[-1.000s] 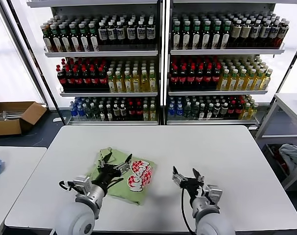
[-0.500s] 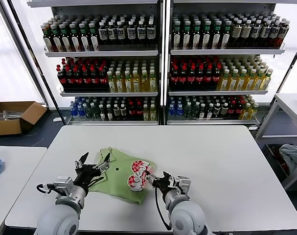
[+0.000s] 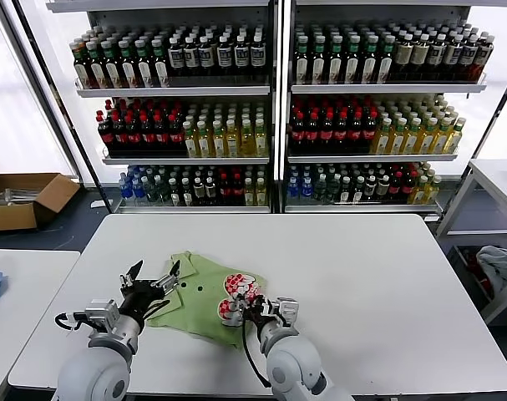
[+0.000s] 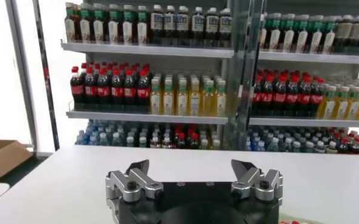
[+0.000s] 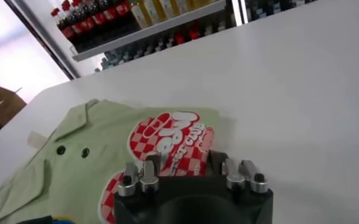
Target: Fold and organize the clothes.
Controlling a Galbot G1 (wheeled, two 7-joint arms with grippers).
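Light green fabric: we are counting one polo shirt [image 3: 205, 294] lying partly folded on the white table [image 3: 370, 276], toward its near left part, collar and two small dark buttons facing up, the red-and-white print at its right edge.

We are seeing our left gripper [image 3: 150, 277] hovering at the shirt's left edge by the collar, jaws spread wide and holding nothing; the left wrist view [image 4: 194, 178] is showing both fingers apart with bare tabletop beyond. Our right gripper [image 3: 248, 306] is sitting at the shirt's right edge, right on the print. In the right wrist view [image 5: 188, 169] the print is lying just past the fingers; the jaws are closing but still fairly wide open, not yet pinching cloth.

Room: the table's right half and far strip are lying bare, giving wide space to the right of the shirt. The near table edge is running close under both arms.

Beyond the table we are counting two shelving units [image 3: 270, 100], three shelves of bottles showing in each. One cardboard box [image 3: 23, 199] is sitting on the floor at far left.
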